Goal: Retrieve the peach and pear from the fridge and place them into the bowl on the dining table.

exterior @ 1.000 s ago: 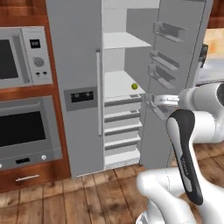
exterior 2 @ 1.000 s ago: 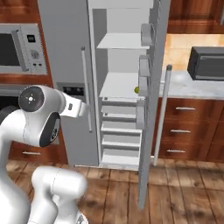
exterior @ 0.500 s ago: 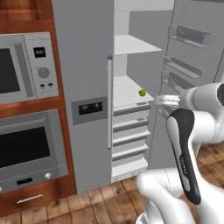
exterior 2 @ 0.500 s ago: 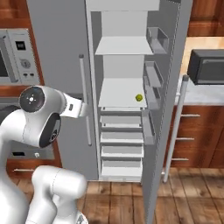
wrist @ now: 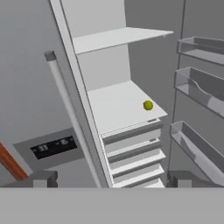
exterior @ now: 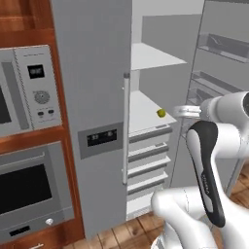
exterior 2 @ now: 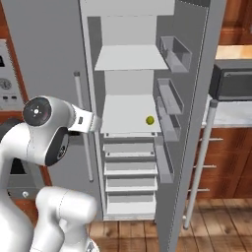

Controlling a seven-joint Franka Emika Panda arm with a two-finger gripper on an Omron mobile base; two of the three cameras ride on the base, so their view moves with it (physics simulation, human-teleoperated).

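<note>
The small yellow-green pear [exterior: 161,113] [exterior 2: 150,120] [wrist: 148,105] sits alone on a white middle shelf [exterior 2: 123,115] inside the tall grey double-door fridge [exterior: 97,97], toward the shelf's front right corner (nothing else lies on that shelf). The fridge's right door [exterior 2: 197,123] stands swung wide, its grey bins facing the shelves, while the left door stays closed, with its long bar handle [exterior: 125,129] and dark display panel [exterior: 102,137]. Below the pear's shelf run several white drawers [exterior 2: 130,167]. The two-finger gripper [wrist: 111,178] hangs in front of the open compartment, well short of the pear, its dark tips spread wide and holding nothing. To the left of the fridge a steel wall oven [exterior: 29,194] sits in brown wood cabinetry. To the right, a black microwave [exterior 2: 231,78] rests on a pale counter.
</note>
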